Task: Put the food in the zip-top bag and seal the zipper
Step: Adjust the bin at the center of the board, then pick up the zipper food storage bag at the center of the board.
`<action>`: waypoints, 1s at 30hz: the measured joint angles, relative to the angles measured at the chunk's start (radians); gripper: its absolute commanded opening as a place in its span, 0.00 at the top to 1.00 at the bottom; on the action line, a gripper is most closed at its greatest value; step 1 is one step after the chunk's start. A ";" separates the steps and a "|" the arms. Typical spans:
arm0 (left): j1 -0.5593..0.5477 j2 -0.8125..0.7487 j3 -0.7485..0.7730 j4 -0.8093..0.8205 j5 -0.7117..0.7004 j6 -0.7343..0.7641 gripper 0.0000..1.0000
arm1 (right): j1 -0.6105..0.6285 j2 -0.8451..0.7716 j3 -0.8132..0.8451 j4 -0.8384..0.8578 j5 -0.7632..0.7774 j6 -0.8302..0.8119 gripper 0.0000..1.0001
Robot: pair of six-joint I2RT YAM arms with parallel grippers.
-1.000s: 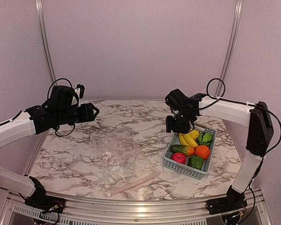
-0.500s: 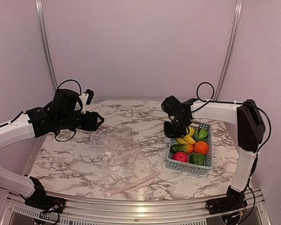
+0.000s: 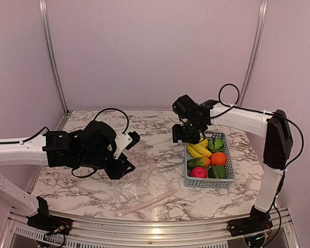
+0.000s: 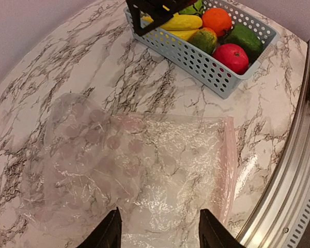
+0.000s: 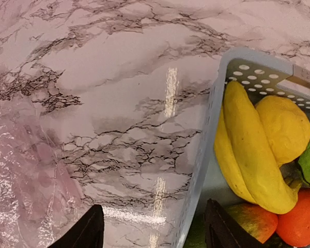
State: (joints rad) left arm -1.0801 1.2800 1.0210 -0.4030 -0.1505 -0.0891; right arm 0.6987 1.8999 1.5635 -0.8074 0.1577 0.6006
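The zip-top bag (image 3: 136,185) lies flat and empty on the marble, clear and crinkled (image 4: 144,170). Its pinkish zipper (image 4: 228,165) runs along the edge nearest the table's front (image 3: 147,202). The food sits in a grey-blue basket (image 3: 211,182): banana (image 3: 196,150), orange (image 3: 218,158), red apple (image 3: 198,172), mango (image 3: 196,162), green pepper (image 3: 217,171). My left gripper (image 4: 160,232) hovers open well above the bag (image 3: 130,153), nothing between its fingers. My right gripper (image 5: 155,230) is open, its fingers straddling the basket's left wall (image 5: 204,155) beside the banana (image 5: 248,150), at the basket's far left corner (image 3: 188,135).
A yellow pepper (image 5: 281,126) lies behind the banana. The basket (image 4: 196,62) stands right of the bag, a strip of bare marble between them. A metal rail (image 4: 294,170) borders the table's front edge close to the zipper.
My left arm has swung from the back left down over the bag. The basket has slid left and turned, the right gripper moving with it.
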 measured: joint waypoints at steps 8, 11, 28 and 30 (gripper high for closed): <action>-0.285 0.405 0.219 -0.057 -0.161 -0.002 0.43 | -0.064 -0.422 -0.117 0.077 -0.029 -0.014 0.33; -0.359 0.555 0.313 -0.071 -0.244 -0.028 0.43 | -0.098 -0.515 -0.163 0.105 -0.024 -0.032 0.32; -0.383 0.613 0.275 -0.082 -0.359 -0.076 0.40 | -0.102 -0.562 -0.287 0.137 0.014 -0.046 0.33; -0.387 0.613 0.264 -0.084 -0.352 -0.077 0.40 | -0.102 -0.574 -0.294 0.138 0.014 -0.043 0.33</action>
State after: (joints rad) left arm -1.4670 1.8931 1.2850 -0.4866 -0.5022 -0.1661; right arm 0.5968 1.3262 1.2694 -0.6693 0.1722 0.5571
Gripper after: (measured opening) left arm 0.597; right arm 0.675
